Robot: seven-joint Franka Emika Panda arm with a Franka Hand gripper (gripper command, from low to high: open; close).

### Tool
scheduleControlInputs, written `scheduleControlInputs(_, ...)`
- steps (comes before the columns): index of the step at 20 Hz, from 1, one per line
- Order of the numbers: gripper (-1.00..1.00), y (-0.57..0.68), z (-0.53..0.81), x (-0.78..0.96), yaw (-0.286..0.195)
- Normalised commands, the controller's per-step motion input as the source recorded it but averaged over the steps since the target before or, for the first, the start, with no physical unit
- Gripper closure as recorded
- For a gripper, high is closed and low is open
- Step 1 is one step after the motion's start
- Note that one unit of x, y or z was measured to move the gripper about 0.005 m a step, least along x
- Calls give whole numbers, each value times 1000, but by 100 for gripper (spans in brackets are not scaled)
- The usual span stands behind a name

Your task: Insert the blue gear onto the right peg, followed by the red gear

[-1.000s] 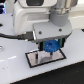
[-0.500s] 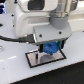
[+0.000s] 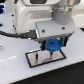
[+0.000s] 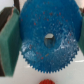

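1. The claw [image 3: 52,44] is clenched on the blue gear [image 3: 53,46]. In the wrist view the teal pads [image 4: 10,42] are pressing against the toothed rim from both sides, and the gear [image 4: 35,30] is lying flat between them with its centre hole open and unblocked.
2. Compared with the pictures from a second ago, I am watching the claw rise and drift a little toward the exterior view's right. The gear is now hanging a little higher over the grey black-framed plate [image 3: 35,61].
3. I take that to mean the carry is still going on. The gear is not seated yet: it is riding just above the plate, off the surface.
4. On the exterior view's clock face, the plate is spreading out from about six to eight o'clock of the gear.
5. I cannot pick out the right peg. It is probably hidden under the gear, but the picture is too coarse to be sure.
6. The red gear [image 4: 46,81] is showing only as a red sliver past the blue teeth in the wrist view, so it is waiting its turn.
7. Farther out, the white table [image 3: 10,67] is carrying the plate.
8. I am finding no brand, label or writing that can be read anywhere.
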Motion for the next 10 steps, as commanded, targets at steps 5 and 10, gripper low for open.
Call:
scheduleControlInputs(5,100,35,-181,158,0)
scheduleControlInputs(10,100,67,-82,160,0)
